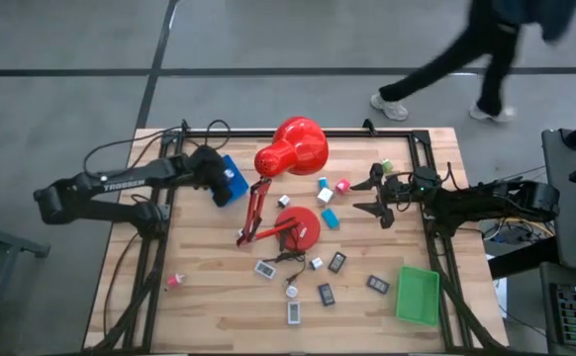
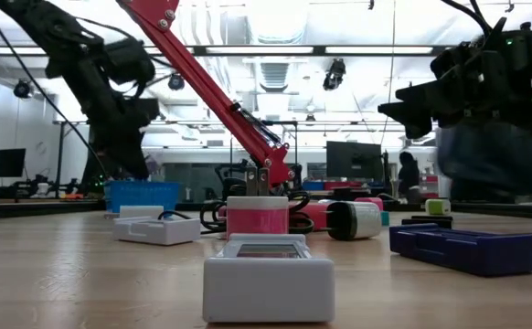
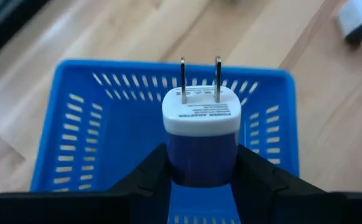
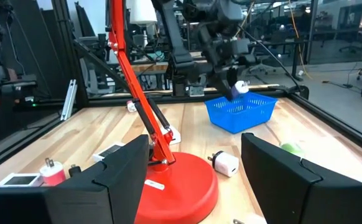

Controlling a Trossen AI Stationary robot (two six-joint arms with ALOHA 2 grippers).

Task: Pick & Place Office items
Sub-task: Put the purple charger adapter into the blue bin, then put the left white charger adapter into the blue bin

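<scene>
- Two arms over table: left gripper [image 3: 199, 177] hangs above blue basket [image 3: 75, 124], clamped on blue-white power adapter [image 3: 201, 134].
- Adapter's long axis runs along fingers, prongs pointing away from wrist.
- Right gripper [image 1: 379, 203] held aloft nr red lamp base [image 1: 303, 229], jaws apart, holding nothing.

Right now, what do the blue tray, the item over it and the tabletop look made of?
Blue tray: moulded plastic, slotted walls, slight sheen. Power adapter in the left gripper: smooth plastic, white over blue, with two shiny prongs, probably metal. Table: pale wood by its visible grain.
</scene>
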